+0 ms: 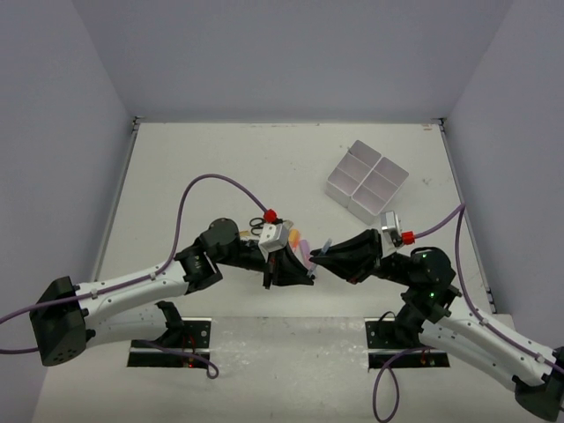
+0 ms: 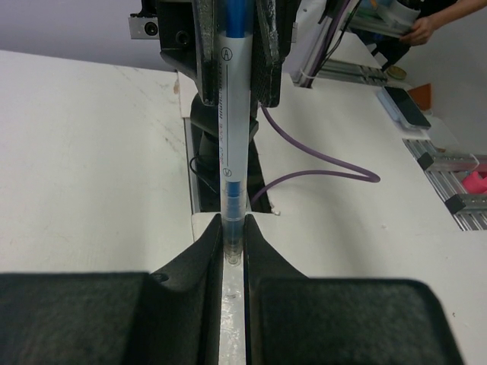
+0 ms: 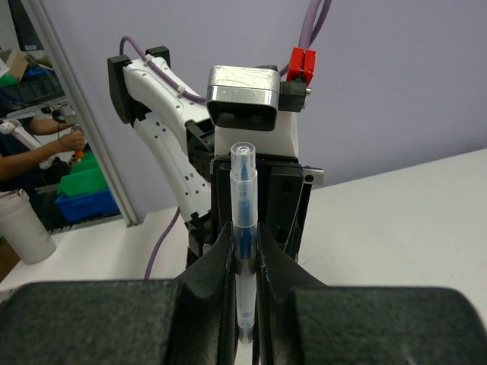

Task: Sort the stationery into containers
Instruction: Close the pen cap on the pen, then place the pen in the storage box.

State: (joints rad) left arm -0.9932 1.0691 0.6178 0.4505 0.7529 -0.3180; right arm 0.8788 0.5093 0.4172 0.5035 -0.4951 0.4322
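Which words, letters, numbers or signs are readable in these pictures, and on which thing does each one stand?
"A" in a circle: on the barrel of the pen, left wrist view.
Second circled mark lower on that barrel: too blurred to read.
No other text is legible.

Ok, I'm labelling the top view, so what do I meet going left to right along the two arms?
Left arm's elbow → left gripper → pen, clamped in both jaws → right gripper → right arm's elbow.
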